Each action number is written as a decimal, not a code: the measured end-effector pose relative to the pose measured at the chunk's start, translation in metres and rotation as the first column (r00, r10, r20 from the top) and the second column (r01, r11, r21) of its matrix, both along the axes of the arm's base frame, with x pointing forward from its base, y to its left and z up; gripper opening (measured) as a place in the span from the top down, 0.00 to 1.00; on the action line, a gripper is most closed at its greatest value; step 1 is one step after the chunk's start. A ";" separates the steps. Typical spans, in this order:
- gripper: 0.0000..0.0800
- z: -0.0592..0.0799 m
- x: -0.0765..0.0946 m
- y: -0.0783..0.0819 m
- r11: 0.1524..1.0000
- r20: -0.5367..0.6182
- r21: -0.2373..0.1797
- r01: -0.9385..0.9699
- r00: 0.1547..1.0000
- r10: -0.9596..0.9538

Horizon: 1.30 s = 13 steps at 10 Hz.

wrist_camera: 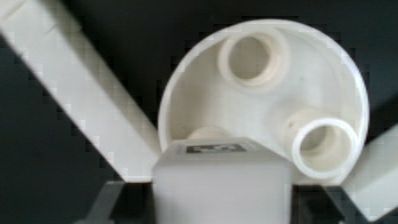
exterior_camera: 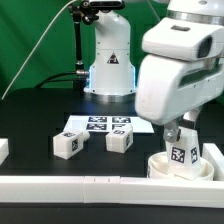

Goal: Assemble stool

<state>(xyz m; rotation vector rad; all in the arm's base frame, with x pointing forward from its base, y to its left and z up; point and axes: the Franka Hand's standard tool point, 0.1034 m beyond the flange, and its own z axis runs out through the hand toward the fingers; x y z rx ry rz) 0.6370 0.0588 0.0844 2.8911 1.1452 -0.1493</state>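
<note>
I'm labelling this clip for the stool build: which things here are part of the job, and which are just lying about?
Job: round seat; leg held in the gripper; two loose legs.
Lying about: marker board; white border bars.

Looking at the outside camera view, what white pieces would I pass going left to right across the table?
A loose leg → second loose leg → seat, where the hand grips a third leg.
</note>
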 end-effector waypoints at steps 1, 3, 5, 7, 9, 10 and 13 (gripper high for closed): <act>0.58 0.000 -0.001 0.002 0.992 0.001 0.001 0.126 0.992 -0.126; 0.58 0.000 -0.002 0.010 0.923 0.012 0.003 0.385 0.923 -0.385; 0.58 -0.001 -0.003 0.018 0.830 0.015 0.005 0.558 0.829 -0.558; 0.58 -0.001 -0.004 0.024 0.762 0.013 0.006 0.647 0.762 -0.647; 0.58 -0.002 -0.004 0.025 0.695 0.016 0.002 0.719 0.695 -0.719; 0.58 -0.002 -0.004 0.027 0.634 0.013 0.001 0.774 0.634 -0.774; 0.58 -0.002 -0.005 0.031 0.478 0.010 -0.004 0.878 0.479 -0.878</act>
